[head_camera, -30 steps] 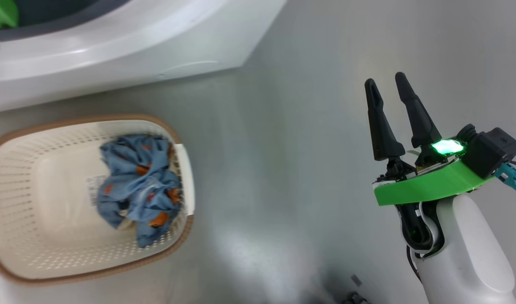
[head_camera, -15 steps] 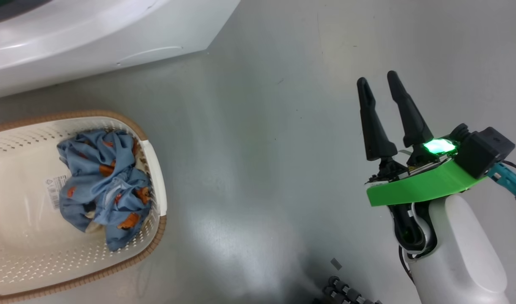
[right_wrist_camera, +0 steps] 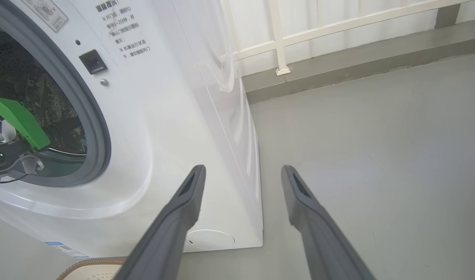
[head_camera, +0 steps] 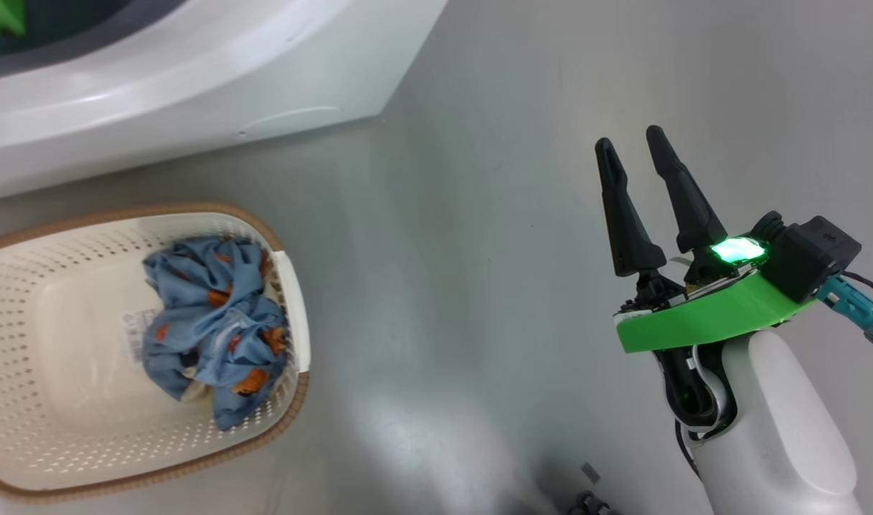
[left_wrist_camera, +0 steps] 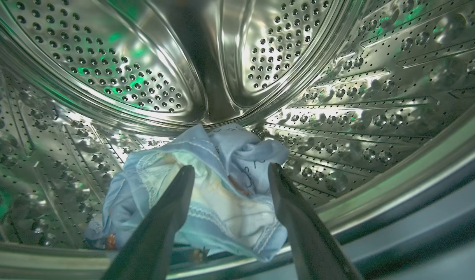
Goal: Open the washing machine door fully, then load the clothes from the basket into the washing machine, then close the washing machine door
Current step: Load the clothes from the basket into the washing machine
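grey floor lies under my right pincer, fingers spread, near the washing machine. my left pincer is spread wide inside the drum, a blue garment lying loose beyond its fingers. other clothes sit in the basket.

**A:** What sort of place do we see here?

**B:** We read it as a laundry corner. A white front-loading washing machine stands directly on a bare, smooth grey floor, and its perforated steel drum is open to view.

**A:** What else supports that?

**B:** We note a cream basket of blue clothes on the floor near the machine. Behind the machine runs a grey ledge with a white rail. Whether this is a home or a test room, we cannot tell.
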Available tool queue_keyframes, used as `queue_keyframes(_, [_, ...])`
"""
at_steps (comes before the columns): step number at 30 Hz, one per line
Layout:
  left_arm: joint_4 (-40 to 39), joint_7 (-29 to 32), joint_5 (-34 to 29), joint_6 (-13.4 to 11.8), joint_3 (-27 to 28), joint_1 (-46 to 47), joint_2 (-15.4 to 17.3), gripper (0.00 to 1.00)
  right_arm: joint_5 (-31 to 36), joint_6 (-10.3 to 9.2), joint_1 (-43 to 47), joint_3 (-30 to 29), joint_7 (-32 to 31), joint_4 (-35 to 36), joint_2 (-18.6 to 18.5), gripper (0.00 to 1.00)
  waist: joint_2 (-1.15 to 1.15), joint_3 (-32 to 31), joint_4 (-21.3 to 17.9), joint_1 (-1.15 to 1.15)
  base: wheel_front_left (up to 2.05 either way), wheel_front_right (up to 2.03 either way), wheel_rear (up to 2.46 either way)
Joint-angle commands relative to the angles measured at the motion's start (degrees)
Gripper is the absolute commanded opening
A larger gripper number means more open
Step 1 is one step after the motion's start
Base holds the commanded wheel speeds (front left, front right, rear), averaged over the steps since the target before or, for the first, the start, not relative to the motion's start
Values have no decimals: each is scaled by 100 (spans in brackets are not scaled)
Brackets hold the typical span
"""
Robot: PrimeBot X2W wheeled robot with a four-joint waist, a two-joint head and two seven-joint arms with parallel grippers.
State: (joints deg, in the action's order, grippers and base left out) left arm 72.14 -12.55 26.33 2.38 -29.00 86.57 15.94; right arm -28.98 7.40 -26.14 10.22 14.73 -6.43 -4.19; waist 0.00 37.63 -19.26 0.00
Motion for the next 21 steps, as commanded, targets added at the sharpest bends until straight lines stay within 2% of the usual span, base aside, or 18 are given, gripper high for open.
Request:
queue_keyframes(1, [-100,-108,5,69,11,-138,148,100,-11,9,72,94,27,104,-72,100,0,-160,134,0,0,0,0])
queue_keyframes(9, [-573,-239,39,153,53,-682,124,100,10,9,175,-18,27,78,-247,100,0,-481,361,0,0,0,0])
queue_keyframes(21, [-2063,-244,104,-29,486,-2066,145,100,54,9,284,-81,27,32,-332,100,0,-904,645,0,0,0,0])
